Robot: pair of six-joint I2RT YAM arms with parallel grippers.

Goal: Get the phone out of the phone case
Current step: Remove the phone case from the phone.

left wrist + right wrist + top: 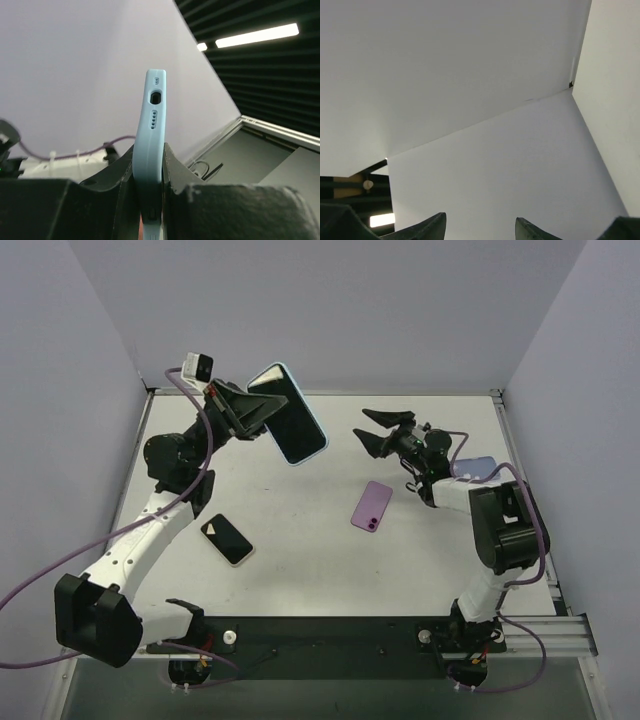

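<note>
The phone [290, 420] sits in its light blue phone case [151, 145], lifted clear of the desk [300, 585] in the upper centre-left of the top view. The left gripper [258, 412] is clamped on it, one finger pressed to each broad face.

In the top view the dark screen faces the camera with the blue rim around it. The long axis runs from upper left to lower right, and the free end points toward the right gripper [370, 430].

The left wrist view shows what the top view does not. It looks end-on at the case's narrow edge, with the charging port cut-out and rows of small holes, standing upright in the middle of the frame between the black fingers [172, 175].

The right gripper hangs near the phone's lower end with its jaws spread and nothing between them. Its wrist view shows only two fingertips [432, 225] at the bottom edge and pale walls [480, 90].

On the desk lie a purple handset [372, 506] at centre and a black phone [227, 539] to its lower left.
</note>
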